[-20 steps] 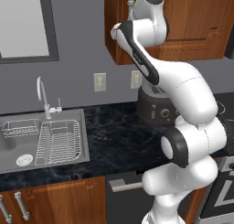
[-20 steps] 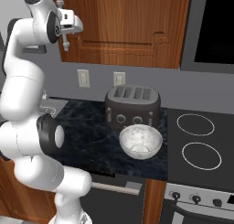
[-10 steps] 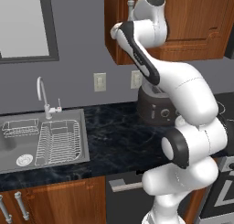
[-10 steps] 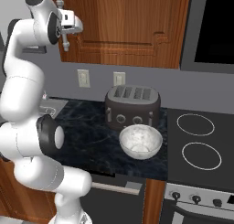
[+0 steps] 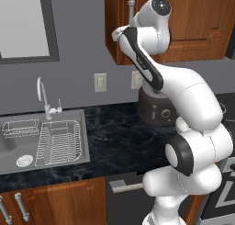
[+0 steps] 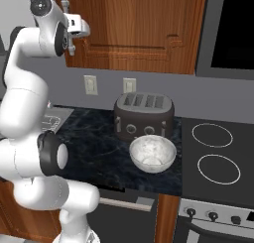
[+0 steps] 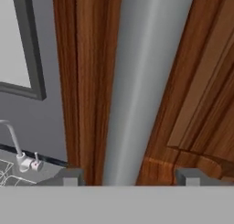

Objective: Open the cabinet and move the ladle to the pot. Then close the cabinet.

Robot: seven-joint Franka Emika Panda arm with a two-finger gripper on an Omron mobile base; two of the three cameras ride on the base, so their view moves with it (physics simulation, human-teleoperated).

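Raised to the closed cabinet (image 6: 139, 29) above the tabletop (image 6: 99, 138), the tool (image 7: 128, 177) stands with its jaws apart either side of the bar handle (image 7: 137, 81), a rigid, smooth grip likely to swing the stiff, hinged door

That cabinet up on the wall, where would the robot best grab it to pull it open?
By the long silver bar handle on the cabinet door, approached straight from the front. The bar runs vertically and appears to stand proud of the wood, so fingers can go either side. The hand is already lined up that way, one fingertip each side of the bar, not yet clamped.
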